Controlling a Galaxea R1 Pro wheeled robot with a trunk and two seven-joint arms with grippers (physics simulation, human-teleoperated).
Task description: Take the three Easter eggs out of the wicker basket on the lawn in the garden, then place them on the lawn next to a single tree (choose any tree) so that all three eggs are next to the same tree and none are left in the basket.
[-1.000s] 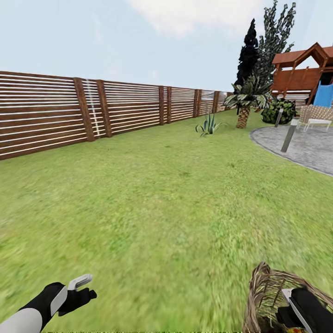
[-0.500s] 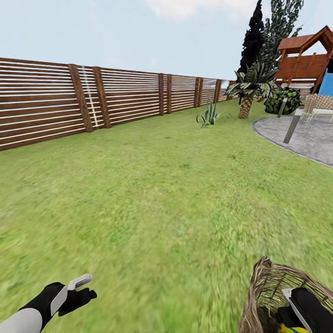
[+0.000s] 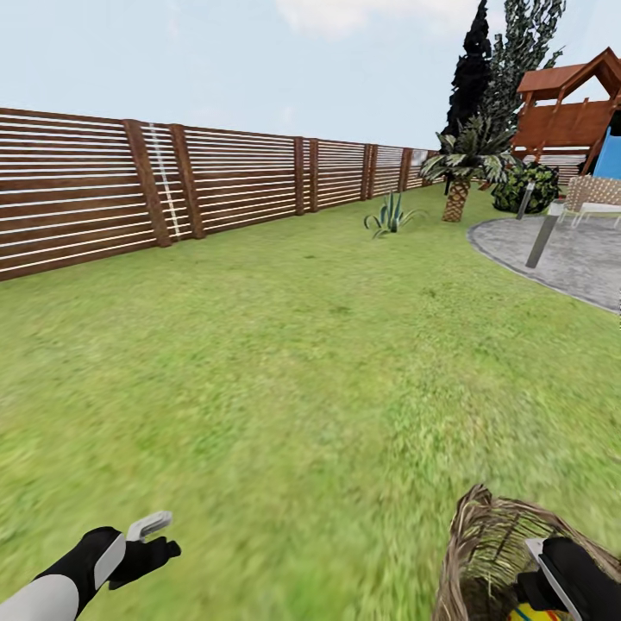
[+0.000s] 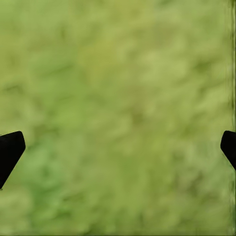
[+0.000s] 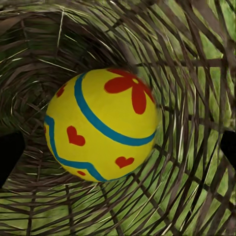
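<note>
Green lawn runs out to the slatted fence. Near right, the right gripper hangs spread inside the wicker basket, straddling an Easter egg without touching it (round and smooth, so probably slippery). Closing off-centre could squirt it sideways, or snag wicker. The left gripper hovers spread over grass.

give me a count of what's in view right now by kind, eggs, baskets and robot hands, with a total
Easter eggs: 1, lying inside the basket
Wicker baskets: 1
Robot hands: 2, left hand over the grass, right hand at the basket's mouth
Total: 4
</note>
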